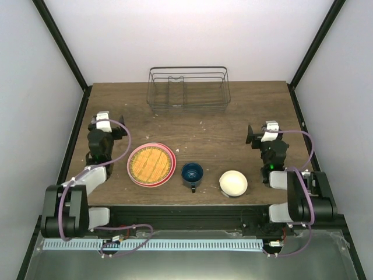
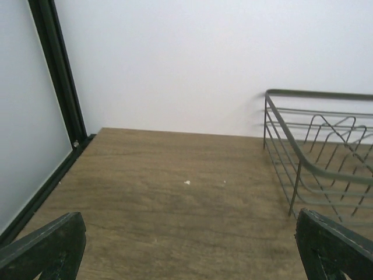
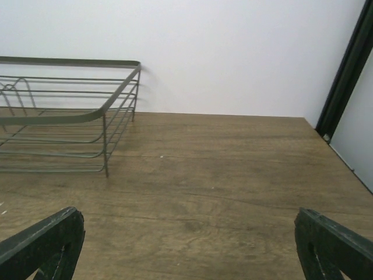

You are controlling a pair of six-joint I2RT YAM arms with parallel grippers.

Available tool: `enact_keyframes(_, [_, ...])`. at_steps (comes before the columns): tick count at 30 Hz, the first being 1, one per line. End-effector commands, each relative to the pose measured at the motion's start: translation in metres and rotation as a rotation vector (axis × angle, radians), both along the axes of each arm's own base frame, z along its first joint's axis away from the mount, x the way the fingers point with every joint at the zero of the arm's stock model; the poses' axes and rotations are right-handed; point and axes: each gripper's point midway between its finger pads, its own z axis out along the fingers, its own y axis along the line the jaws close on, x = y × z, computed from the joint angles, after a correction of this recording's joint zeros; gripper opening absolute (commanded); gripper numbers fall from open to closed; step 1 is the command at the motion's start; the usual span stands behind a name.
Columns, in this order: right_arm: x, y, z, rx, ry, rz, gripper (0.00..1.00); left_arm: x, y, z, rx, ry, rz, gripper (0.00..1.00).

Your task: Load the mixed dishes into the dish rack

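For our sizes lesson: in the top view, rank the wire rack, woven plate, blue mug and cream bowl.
Dark wire dish rack
Orange-yellow woven-pattern round plate
Cream bowl and dark blue mug, nearly alike

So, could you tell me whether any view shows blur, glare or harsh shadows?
Top external: evenly lit, sharp, no glare. Left wrist: fingertips of the left end effector look slightly soft. Right wrist: the same for the right end effector.

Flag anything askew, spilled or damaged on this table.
Nothing serious. A few pale flecks dot the table near the dish rack, which stands square and empty. The woven-pattern plate lies on the pink plate; mug and bowl sit upright.
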Motion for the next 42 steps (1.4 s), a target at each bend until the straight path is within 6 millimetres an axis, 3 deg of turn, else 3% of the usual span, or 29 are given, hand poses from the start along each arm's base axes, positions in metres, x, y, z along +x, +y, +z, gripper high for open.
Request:
enact_keyframes(1, [0.013, -0.015, 0.002, -0.055, 0.113, -0.106, 1.0, -0.003, 0.007, 0.01, -0.009, 0.09, 0.05, 1.0])
enact_keyframes(4, [0.021, -0.023, 0.018, -0.035, 0.158, -0.159, 1.0, -0.007, 0.007, 0.026, -0.014, 0.115, 0.053, 1.0])
enact_keyframes(8, [0.033, -0.011, 0.052, -0.064, 0.201, -0.166, 1.0, -0.005, 0.001, 0.048, -0.016, 0.195, 0.018, 0.99])
enact_keyframes(14, [0.056, 0.027, 0.093, 0.008, 0.285, -0.121, 1.0, 0.002, -0.01, 0.085, -0.03, 0.24, -0.034, 0.99])
enact_keyframes(17, [0.07, 0.058, 0.111, 0.033, 0.297, -0.065, 1.0, 0.004, -0.012, 0.107, -0.045, 0.245, -0.04, 1.0])
enact_keyframes(20, [0.089, 0.085, 0.114, 0.039, 0.361, -0.021, 1.0, 0.006, -0.012, 0.119, -0.052, 0.286, -0.039, 1.0])
enact_keyframes(21, [0.099, 0.094, 0.129, 0.051, 0.357, -0.009, 1.0, 0.007, -0.012, 0.128, -0.053, 0.287, -0.042, 1.0])
enact_keyframes(24, [0.121, 0.121, 0.132, 0.072, 0.397, 0.042, 1.0, 0.007, -0.014, 0.134, -0.067, 0.312, -0.046, 1.0])
enact_keyframes(29, [0.151, 0.153, 0.122, 0.103, 0.447, 0.093, 1.0, -0.002, -0.018, 0.132, -0.1, 0.308, -0.054, 1.0])
enact_keyframes(35, [0.182, 0.191, 0.107, 0.106, 0.484, 0.162, 1.0, -0.012, -0.018, 0.11, -0.112, 0.352, -0.045, 1.0])
enact_keyframes(42, [0.208, 0.25, 0.091, 0.105, 0.509, 0.254, 1.0, -0.013, -0.021, 0.092, -0.118, 0.397, -0.049, 1.0])
